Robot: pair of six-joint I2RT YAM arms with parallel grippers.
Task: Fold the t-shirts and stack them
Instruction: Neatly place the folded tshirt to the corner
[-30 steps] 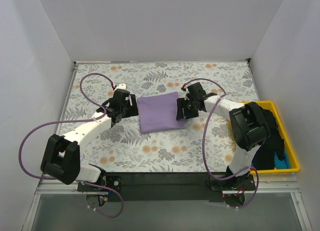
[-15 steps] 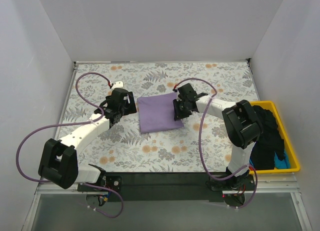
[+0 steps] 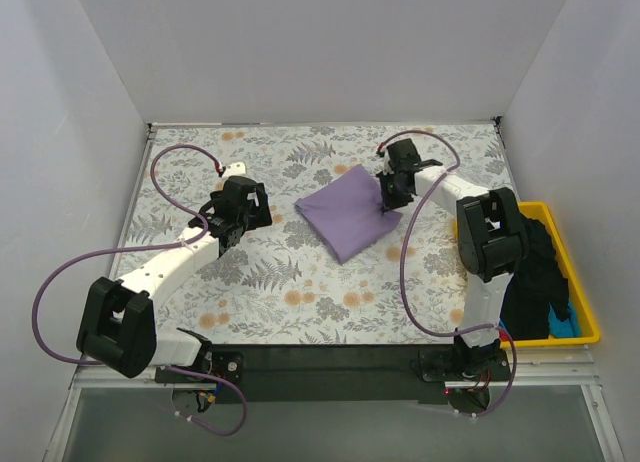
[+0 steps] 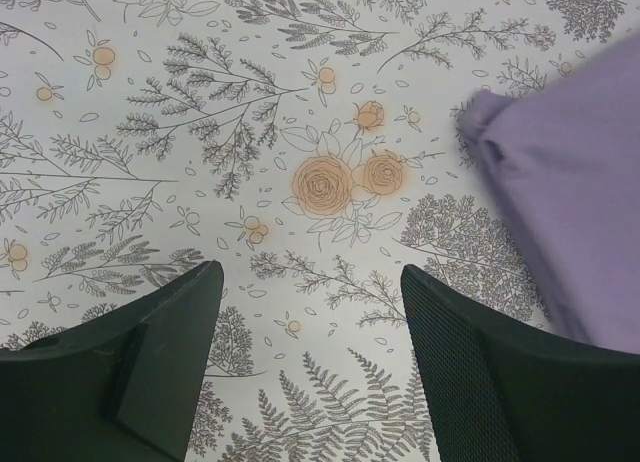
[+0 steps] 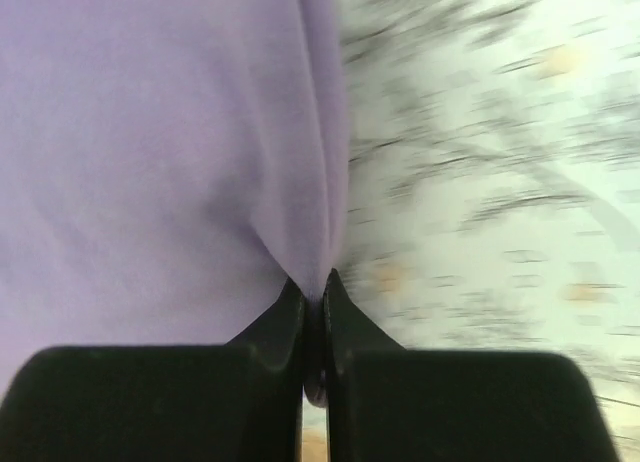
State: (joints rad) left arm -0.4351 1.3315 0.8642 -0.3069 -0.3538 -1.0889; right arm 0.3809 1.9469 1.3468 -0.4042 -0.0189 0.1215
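A folded lavender t-shirt (image 3: 346, 210) lies on the flowered tablecloth, turned to a diagonal. My right gripper (image 3: 389, 195) is shut on its right edge; the wrist view shows the purple cloth (image 5: 170, 152) pinched between the black fingertips (image 5: 290, 312). My left gripper (image 3: 252, 208) hovers open to the left of the shirt, apart from it, with only tablecloth between its fingers (image 4: 160, 352); the shirt's corner (image 4: 570, 202) shows at the right of that view. Black t-shirts (image 3: 532, 272) and a bright blue one (image 3: 562, 325) lie heaped in the tray.
A yellow plastic tray (image 3: 590, 322) stands at the table's right edge beside the right arm's base. White walls close in the table on three sides. Purple cables loop from both arms over the cloth (image 3: 300, 282).
The right gripper closed on the lavender shirt's right edge and dragged it back and to the right, turning it diagonal. The left gripper drew back slightly and stayed open.
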